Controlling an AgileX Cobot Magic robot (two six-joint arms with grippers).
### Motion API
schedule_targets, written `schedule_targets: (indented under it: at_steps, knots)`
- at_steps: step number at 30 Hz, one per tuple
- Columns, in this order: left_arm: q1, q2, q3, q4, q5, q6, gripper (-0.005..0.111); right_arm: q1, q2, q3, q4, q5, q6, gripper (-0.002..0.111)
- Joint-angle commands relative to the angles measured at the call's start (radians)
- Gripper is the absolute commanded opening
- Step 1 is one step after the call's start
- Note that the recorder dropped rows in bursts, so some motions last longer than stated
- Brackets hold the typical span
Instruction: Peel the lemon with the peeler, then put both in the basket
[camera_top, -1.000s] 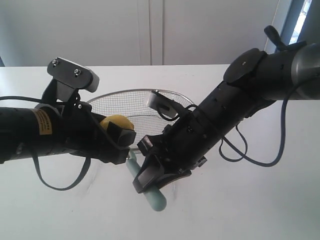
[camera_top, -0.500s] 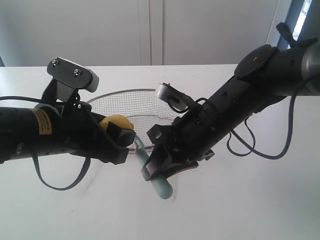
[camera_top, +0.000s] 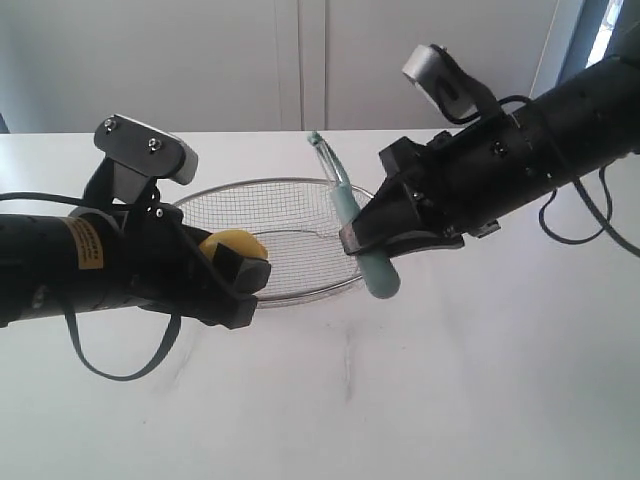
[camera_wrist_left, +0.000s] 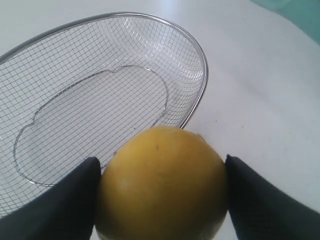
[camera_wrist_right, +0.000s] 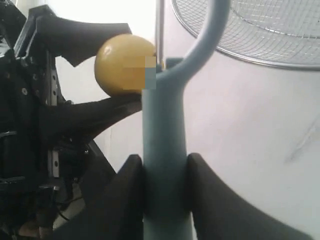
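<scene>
Holding the lemon (camera_top: 230, 245) and the peeler (camera_top: 345, 205) up in the air, ready to peel.

The left claw (camera_top: 238, 272) is clenched on the lemon, just outside the rim of the wire basket (camera_top: 260, 185), above the white desk (camera_top: 450, 380). The right claw (camera_top: 368, 240) grips the peeler by its green handle, blade end up, over the other side of the basket and well apart from the lemon. To peel well, I think the blade should rest flat on the yellow skin, press only a little, and slide along the round side. The left claw should hold tight so the lemon does not spin or slip. Nothing lies in the basket yet.
</scene>
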Motion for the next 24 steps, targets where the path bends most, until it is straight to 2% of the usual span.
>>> schedule_targets:
  at_steps: [1,7,19,24]
  knots:
    - [-0.006,-0.004,0.002,0.006,-0.010,0.015,0.000,-0.010,0.030,0.017,-0.029,-0.003,-0.012,0.000]
    - [-0.006,-0.004,0.002,0.006,-0.010,0.015,0.000,0.013,0.142,0.049,-0.029,-0.012,-0.016,0.000]
    - [-0.006,-0.004,0.002,0.006,-0.010,0.015,0.000,0.184,0.259,0.049,0.049,0.001,-0.061,0.000]
    - [-0.006,-0.004,0.002,0.006,-0.010,0.015,0.000,0.191,0.258,0.026,0.082,0.037,-0.088,0.000]
